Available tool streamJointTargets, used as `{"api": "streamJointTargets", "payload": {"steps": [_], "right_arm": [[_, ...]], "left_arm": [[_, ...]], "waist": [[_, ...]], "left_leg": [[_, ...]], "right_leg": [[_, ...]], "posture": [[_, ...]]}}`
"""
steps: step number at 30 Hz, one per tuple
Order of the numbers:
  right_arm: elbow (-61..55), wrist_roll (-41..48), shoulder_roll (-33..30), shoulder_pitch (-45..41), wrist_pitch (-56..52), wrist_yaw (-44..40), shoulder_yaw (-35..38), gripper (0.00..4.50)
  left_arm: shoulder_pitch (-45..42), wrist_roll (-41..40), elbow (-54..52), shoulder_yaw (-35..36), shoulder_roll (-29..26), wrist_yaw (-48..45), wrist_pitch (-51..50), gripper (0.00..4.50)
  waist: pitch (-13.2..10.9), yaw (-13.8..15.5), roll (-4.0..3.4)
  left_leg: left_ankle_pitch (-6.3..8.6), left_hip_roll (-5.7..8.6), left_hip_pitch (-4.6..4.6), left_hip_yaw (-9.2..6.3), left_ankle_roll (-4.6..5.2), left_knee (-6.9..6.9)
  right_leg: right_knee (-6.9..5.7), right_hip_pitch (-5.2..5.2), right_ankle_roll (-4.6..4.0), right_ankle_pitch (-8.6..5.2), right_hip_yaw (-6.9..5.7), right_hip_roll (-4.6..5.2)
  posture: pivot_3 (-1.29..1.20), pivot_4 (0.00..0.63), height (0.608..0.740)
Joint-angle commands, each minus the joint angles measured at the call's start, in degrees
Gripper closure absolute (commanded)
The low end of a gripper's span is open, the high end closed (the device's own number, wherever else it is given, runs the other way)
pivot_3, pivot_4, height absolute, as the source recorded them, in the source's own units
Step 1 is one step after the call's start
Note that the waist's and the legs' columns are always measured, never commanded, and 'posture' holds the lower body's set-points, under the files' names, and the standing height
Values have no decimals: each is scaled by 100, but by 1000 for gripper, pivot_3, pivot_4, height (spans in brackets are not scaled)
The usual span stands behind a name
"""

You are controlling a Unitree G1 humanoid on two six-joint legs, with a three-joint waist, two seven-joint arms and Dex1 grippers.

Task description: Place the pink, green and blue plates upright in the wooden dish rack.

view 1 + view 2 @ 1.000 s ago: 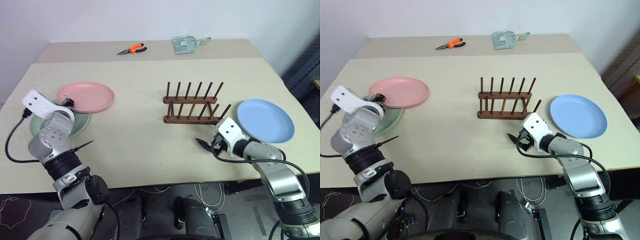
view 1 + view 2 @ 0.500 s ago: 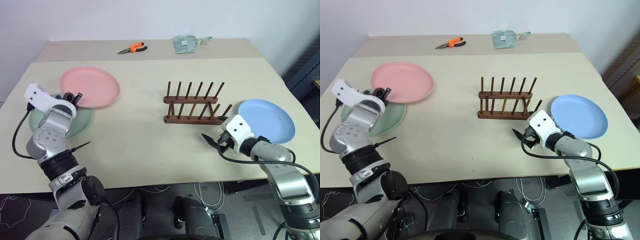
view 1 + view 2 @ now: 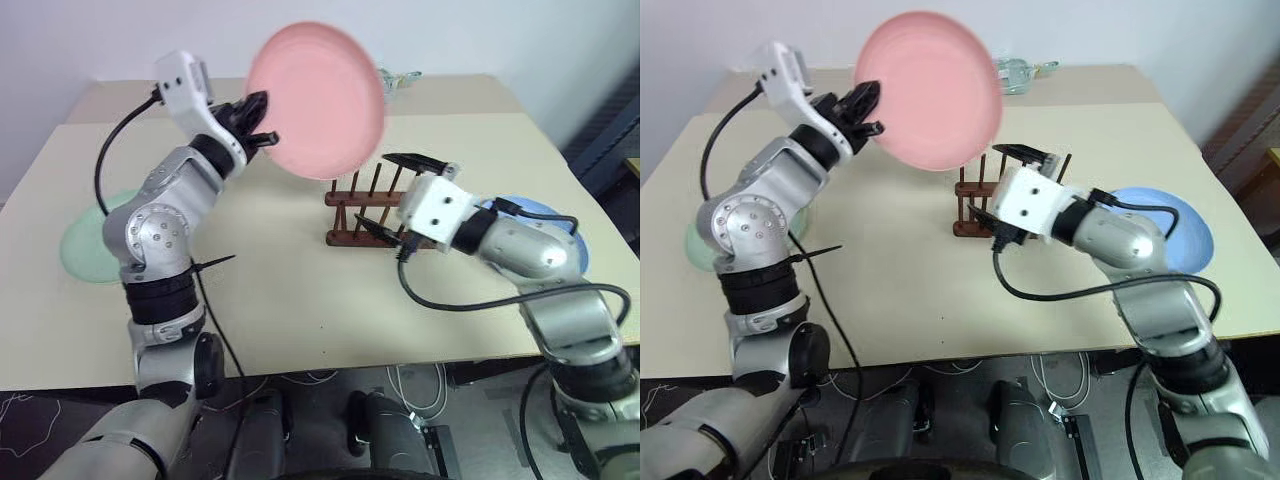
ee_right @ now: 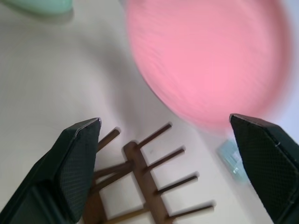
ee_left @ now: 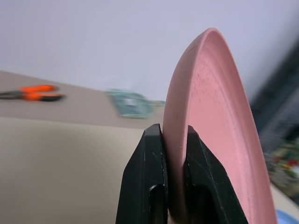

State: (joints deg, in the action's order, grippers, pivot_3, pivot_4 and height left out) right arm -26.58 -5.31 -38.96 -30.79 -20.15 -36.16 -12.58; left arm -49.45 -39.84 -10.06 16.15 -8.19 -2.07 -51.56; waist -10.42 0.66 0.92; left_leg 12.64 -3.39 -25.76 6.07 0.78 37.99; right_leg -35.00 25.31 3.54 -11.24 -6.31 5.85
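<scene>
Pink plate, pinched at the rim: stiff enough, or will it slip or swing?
The pink plate looks stiff: held aloft by one edge in the left tool, it keeps its shape. The matte surface probably resists slipping. With nearly all of it past the pinch, it may pivot.

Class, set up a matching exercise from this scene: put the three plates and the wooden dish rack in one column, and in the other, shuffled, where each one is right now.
Column one:
1. pink plate
2. green plate
3. blue plate
4. wooden dish rack

Column two:
A. flat on the table, on the robot's left
B. standing empty at mid-table
C. in the air, rim clamped in the left end effector
D. flat on the table, partly behind the right arm

Pairs: 1-C, 2-A, 3-D, 4-B
</scene>
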Motion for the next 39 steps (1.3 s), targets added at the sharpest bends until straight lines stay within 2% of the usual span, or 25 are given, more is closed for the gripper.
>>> {"api": "streamJointTargets", "payload": {"steps": [1,2,5,10,12,13,17,19,21,24,25,29,33,39], "right_arm": [[515,-837,50,-332,419,309,-335,0],[721,-971,118,-431,528,400,-401,0],[961,-1212,211,-487,718,499,-427,896],[978,-1481,152,-277,928,489,-341,3417],[960,-1541,159,-205,989,476,-292,4355],[957,-1564,173,-183,1013,466,-268,4500],[783,-1563,171,1,1060,603,54,4500],[591,-1191,257,219,942,633,547,4500],[363,-576,396,403,755,533,1093,4500],[-159,976,897,448,-174,390,2116,4500],[-341,1741,1127,418,-765,441,2577,4500],[-739,3778,1685,405,-2188,938,3768,4500],[-861,4436,1633,627,-2676,1230,3997,4500],[-686,4788,1359,911,-2785,1323,3950,4500]], "left_arm": [[-161,-222,-362,-191,114,35,-153,4458],[-144,-271,-408,-240,166,49,-214,4458],[-68,-385,-525,-276,268,120,-350,4500],[41,-449,-521,-148,294,140,-318,4500],[33,-541,-495,-30,331,109,-251,3703],[25,-572,-482,6,337,108,-229,3300],[-62,-215,-244,183,170,201,263,1276],[-21,65,-12,241,-128,34,683,1276],[156,599,172,-76,-611,-322,1142,1276],[608,1136,294,-666,-1194,-1173,1769,1276],[816,1207,280,-838,-1315,-1497,1934,1276],[1677,1418,-123,-1626,-1776,-2847,2439,1276],[2260,1085,-453,-1881,-1997,-3717,2273,1276],[2446,1216,-529,-1988,-2046,-3951,2207,1276]], "waist": [[-1,0,1],[-2,-1,2],[-6,-3,0],[-7,-4,1],[-9,5,4],[-9,7,4],[-12,8,5],[-12,5,5],[-13,-10,3],[-15,-20,-2],[-15,-8,-2],[-18,10,-8],[-24,-3,-18],[-41,-5,-55]], "left_leg": [[0,1,-1,1,0,0],[0,3,-2,4,0,0],[-3,4,-2,11,-3,1],[-10,4,-1,7,-14,1],[-10,4,-1,7,-16,1],[-11,4,-1,5,-17,1],[-12,4,-1,4,-18,2],[-12,4,-1,5,-19,2],[-13,3,-1,5,-20,-1],[-13,-1,3,9,-22,-8],[-14,-3,3,9,-22,-8],[-7,-24,0,-1,-35,-6],[-1,-28,-8,1,-43,-7],[-1,-33,-10,0,-43,-12]], "right_leg": [[0,0,0,0,0,0],[-1,1,0,0,0,0],[-4,1,3,-1,0,-1],[-9,2,15,-8,0,-3],[-9,1,15,-8,0,-3],[-9,0,15,-8,-1,-3],[-9,-1,14,-7,0,-2],[-9,0,13,-8,-1,-3],[-10,1,11,-7,-1,-6],[-11,3,-4,3,-1,-9],[-11,4,-6,4,-1,-10],[-6,3,-12,6,-1,-10],[-1,14,-16,9,0,1],[-1,22,-6,2,0,-4]], "posture": [[0,150,740],[0,150,740],[0,150,740],[0,150,740],[0,150,740],[0,150,740],[0,150,740],[0,150,740],[0,150,740],[0,150,740],[0,150,740],[0,150,740],[0,150,740],[0,150,740]]}}
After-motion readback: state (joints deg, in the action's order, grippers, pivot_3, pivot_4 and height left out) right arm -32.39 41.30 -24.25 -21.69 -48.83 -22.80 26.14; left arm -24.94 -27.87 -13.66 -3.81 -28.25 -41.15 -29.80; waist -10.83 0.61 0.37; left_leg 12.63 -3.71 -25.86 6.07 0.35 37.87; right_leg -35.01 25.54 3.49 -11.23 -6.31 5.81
